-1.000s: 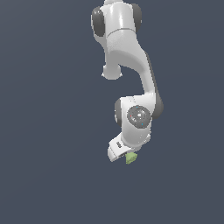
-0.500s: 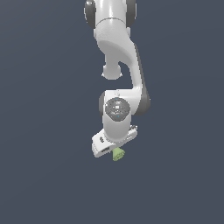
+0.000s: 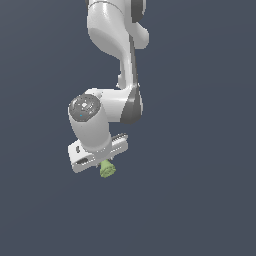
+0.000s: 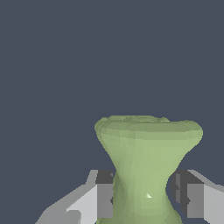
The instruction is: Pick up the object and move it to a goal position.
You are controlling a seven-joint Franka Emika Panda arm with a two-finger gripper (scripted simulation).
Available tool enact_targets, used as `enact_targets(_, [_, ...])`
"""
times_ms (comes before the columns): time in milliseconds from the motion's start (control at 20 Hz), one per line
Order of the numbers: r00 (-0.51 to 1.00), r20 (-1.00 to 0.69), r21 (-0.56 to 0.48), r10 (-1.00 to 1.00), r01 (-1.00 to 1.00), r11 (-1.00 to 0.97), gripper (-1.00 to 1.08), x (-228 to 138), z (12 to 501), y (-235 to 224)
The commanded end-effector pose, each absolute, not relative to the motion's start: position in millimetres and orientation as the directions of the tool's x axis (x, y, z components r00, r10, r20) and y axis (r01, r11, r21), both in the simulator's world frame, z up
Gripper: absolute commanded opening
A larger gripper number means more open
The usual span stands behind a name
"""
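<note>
The white two-fingered gripper (image 4: 144,199) pinches the small light-green hourglass-shaped piece (image 4: 146,166) at its narrow waist. Its flared ends likely stop it slipping; it hangs lower centre of the exterior view.

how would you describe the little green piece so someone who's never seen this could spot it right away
Start from the big white Franka arm hanging down the middle of the exterior view against a plain dark background, and follow it down to the gripper at its lowest end. The small light-green spool-shaped piece sits there, pinched at its narrow waist between the jaws. It is the only coloured thing around, with flared ends.
</note>
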State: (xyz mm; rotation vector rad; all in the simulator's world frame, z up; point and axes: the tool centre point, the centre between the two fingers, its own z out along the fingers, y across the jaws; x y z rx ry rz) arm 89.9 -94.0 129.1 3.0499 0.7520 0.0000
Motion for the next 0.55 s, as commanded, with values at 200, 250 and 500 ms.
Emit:
enact_targets(200, [0.885,0.000,0.000,0.466,0.466,-0.885,-1.00,85,150,-147])
enact_targets(250, [0.885,0.000,0.000,0.466,0.466,-0.885,-1.00,85,152,-151])
enact_targets(500, [0.885,0.000,0.000,0.466,0.466,-0.885,-1.00,85,156,-162])
